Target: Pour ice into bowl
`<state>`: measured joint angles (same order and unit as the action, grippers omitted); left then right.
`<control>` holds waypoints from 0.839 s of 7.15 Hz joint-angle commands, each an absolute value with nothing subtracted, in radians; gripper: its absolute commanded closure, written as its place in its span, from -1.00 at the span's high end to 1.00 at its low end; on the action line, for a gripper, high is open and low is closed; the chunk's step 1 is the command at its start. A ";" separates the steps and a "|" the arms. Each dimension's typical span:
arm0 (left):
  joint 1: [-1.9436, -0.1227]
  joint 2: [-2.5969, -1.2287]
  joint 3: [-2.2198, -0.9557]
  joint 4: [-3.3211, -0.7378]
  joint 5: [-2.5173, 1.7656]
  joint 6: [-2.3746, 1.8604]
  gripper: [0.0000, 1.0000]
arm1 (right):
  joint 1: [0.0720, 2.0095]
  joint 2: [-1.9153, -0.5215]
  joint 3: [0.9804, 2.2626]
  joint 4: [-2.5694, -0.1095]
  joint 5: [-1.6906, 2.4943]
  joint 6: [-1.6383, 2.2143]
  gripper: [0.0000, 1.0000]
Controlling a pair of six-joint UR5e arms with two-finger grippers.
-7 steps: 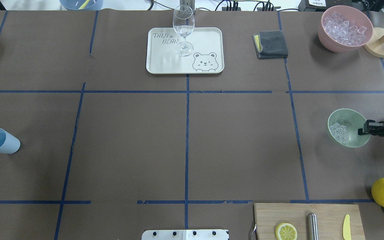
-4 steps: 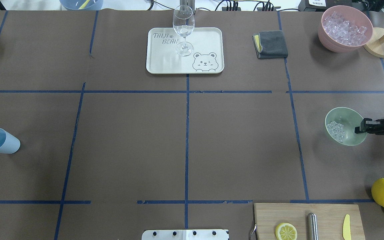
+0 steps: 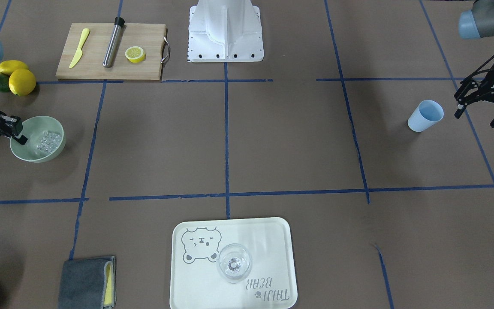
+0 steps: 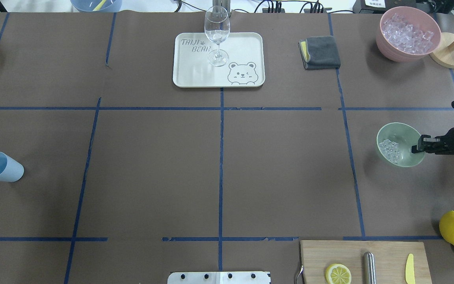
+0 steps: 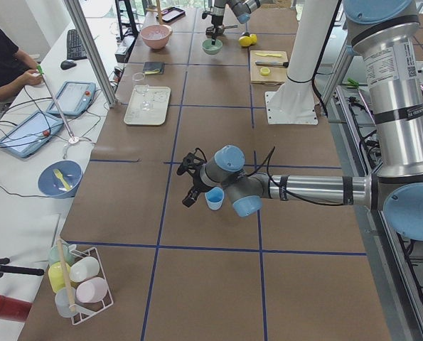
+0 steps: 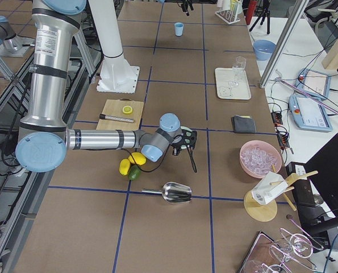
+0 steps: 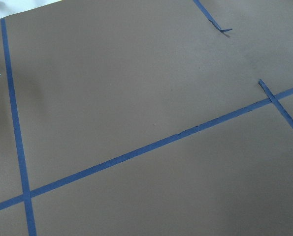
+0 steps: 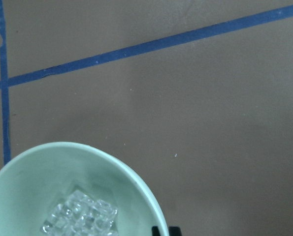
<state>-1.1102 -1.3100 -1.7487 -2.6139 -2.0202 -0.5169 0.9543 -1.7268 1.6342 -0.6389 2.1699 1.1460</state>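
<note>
Overhead exterior view, holdings listed by size, each with its hazard.

1. Table (image 4: pixel 282 169): brown paper cover with blue tape lines. Any cube that lands on it will skid away, and I judge it would be hard to recover.

2. Pink tub (image 4: pixel 398 57): upper right of the frame, heaped with clear cubes, well apart from the bowl. Low risk unless the right arm swings up-frame into it.

3. Bowl (image 4: pixel 406 136): pale mint green, at the right edge at mid-height, and it looks tipped. It is held at a single point on its rim. The main hazard is that it swings or slips in that narrow hold and drops or rolls over.

4. Right gripper (image 4: pixel 415 148): enters from the right edge and is pinched on the bowl's right-hand rim, one finger inside the wall. A sudden wrist turn or a fast move could loosen the pinch.

5. Left gripper (image 3: pixel 475 120): right edge of the front-facing view, jaws spread wide and holding nothing, just beside the cup. A careless move could knock the cup over.

6. Blue cup (image 3: pixel 426 116): upright, with its mouth turned up. No contents can be made out.

7. Ice (image 4: pixel 389 150): a small cluster in the bowl, gathered against its left inner wall. More tilt to that side would probably send the cubes over the rim.
</note>
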 commanded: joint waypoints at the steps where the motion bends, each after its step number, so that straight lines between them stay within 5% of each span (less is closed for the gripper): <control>1: -1.111 -1.310 -1.749 -2.614 -2.020 -0.517 1.00 | 0.939 -1.713 1.624 -0.641 2.171 1.146 -1.00; 4: -1.111 -1.312 -1.749 -2.614 -2.005 -0.517 1.00 | 0.931 -1.713 1.623 -0.640 2.171 1.146 -0.37; 6: -1.111 -1.312 -1.749 -2.614 -2.005 -0.517 1.00 | 0.923 -1.715 1.623 -0.638 2.171 1.144 0.99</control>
<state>-1.1106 -1.3114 -1.7487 -2.6139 -2.0055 -0.5170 0.9275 -1.7143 1.6225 -0.6393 2.1706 1.1449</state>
